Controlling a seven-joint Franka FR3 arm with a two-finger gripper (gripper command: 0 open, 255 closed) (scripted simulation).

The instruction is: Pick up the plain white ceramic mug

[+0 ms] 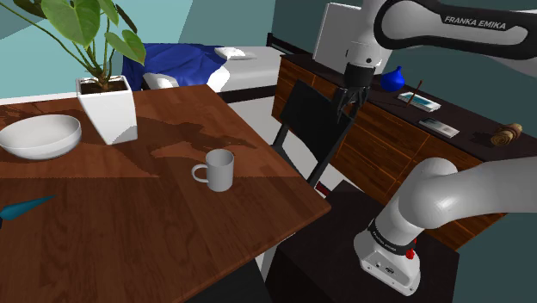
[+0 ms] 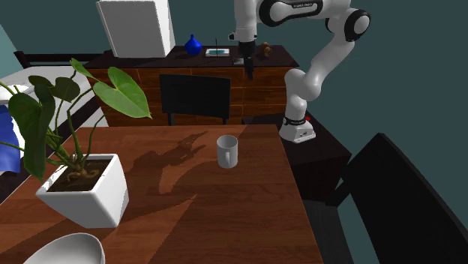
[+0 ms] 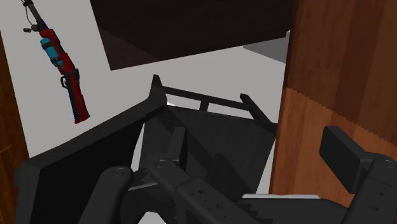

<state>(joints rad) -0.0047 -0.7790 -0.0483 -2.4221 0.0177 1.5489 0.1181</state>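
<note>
Above the back of the black chair (image 1: pixel 310 120), my gripper (image 1: pixel 348 110) hangs in the air with its fingers spread wide and nothing between them, so it is released. The wrist view looks down past my fingertips (image 3: pixel 347 153) onto the chair's seat and the pale floor, where a red and blue object (image 3: pixel 63 70) lies off to one side. The mug (image 1: pixel 221 170) — pale grey-white, upright, mouth open — stands well apart from my gripper, lower down and toward the shoulder view's left, on the wooden table (image 1: pixel 155 232) near its edge. Farther from me than the mug are a white planter (image 1: pixel 108 108) and a white bowl (image 1: pixel 39 136). Behind my gripper runs a wooden sideboard (image 1: pixel 387 129) — a blue vase (image 1: pixel 394 79) sits on it.
</note>
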